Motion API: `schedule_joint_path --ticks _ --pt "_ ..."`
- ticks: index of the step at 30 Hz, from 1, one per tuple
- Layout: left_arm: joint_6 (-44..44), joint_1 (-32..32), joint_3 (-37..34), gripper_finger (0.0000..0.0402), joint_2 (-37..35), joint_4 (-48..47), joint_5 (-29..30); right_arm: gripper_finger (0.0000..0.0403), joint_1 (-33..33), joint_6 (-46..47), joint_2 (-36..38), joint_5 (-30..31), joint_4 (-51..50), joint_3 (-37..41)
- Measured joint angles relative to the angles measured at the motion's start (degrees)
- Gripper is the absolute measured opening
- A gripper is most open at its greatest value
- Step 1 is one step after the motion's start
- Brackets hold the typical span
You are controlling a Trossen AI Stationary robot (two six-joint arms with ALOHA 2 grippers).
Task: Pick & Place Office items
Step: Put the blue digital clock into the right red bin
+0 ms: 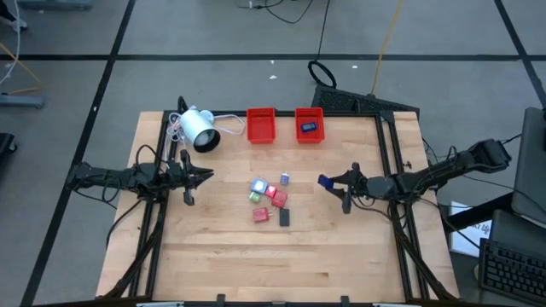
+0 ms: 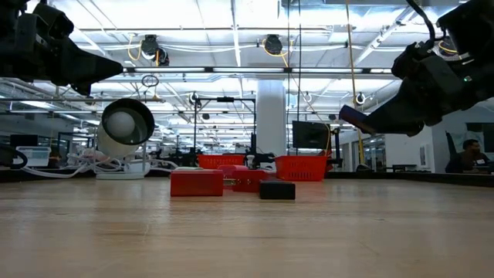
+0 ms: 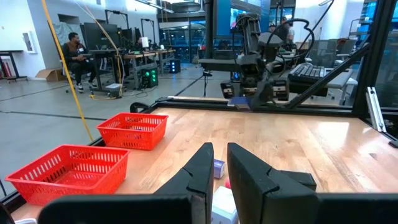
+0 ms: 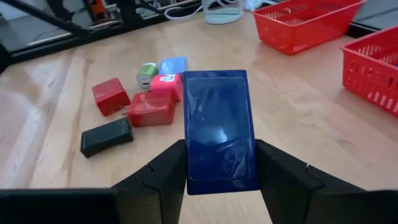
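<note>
Blue block [image 4: 217,130]: small, rigid, glossy and likely slippery, clamped across flat sides by right pincer [image 4: 217,180]; left pincer [image 3: 214,177] closed, empty

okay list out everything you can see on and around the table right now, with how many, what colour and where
trays: two, red, side by side at the table's far edge; the right one holds a dark blue piece.
lamp: one, white, with a cable, far left part of the table.
small blocks: about seven, red, green, pale blue and black, clustered mid-table.
blue block: one, dark blue, flat, held above the table right of the cluster.
table: one, light wood.
people: at least two, in the room behind.
left gripper: shut, empty, left of the cluster.
right gripper: shut on the blue block.
</note>
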State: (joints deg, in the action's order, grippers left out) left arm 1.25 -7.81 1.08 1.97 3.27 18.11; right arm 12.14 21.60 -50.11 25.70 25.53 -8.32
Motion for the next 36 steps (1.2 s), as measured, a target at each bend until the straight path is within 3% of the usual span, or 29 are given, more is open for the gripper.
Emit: schedule_joint_path --ticks 36 --pt "0.00 0.00 0.00 0.0047 0.00 0.00 0.00 0.0167 -16.45 1.51 -0.02 0.01 1.26 0.00"
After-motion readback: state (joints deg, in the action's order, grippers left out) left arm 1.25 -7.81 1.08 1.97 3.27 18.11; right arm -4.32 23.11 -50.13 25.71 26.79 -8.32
